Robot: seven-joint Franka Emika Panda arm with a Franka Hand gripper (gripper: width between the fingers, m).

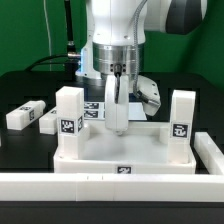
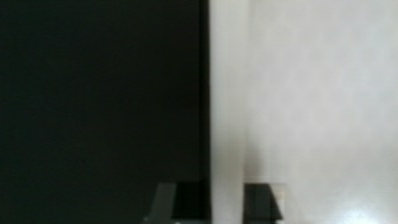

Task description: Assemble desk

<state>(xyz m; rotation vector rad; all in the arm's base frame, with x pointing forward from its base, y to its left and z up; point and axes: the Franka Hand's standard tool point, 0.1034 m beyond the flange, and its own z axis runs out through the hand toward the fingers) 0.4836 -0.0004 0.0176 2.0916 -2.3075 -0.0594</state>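
Tags of black-and-white squares are the only labels I can find, and their patterns are too small for me to read. Nearest in my exterior view runs the long white rail [image 1: 110, 186] edging the black table [image 1: 20, 150]. Just behind it lies the desk panel [image 1: 120, 150], a wide, flat, white, rimmed rectangle with one tag [image 1: 124, 169] on its front rim. A first leg [image 1: 68, 112] stands upright at the panel's end on the exterior view's left and a second leg [image 1: 182, 115] at the other end; both are short white blocks, each with a tag.

Between them the gripper [image 1: 117, 88] is clamped on the panel's far rim. My wrist view shows dark fingertips [image 2: 183, 200] flanking that white rim. A loose leg [image 1: 25, 113] lies on the table at the exterior view's left. Farthest back is the white arm [image 1: 125, 30].
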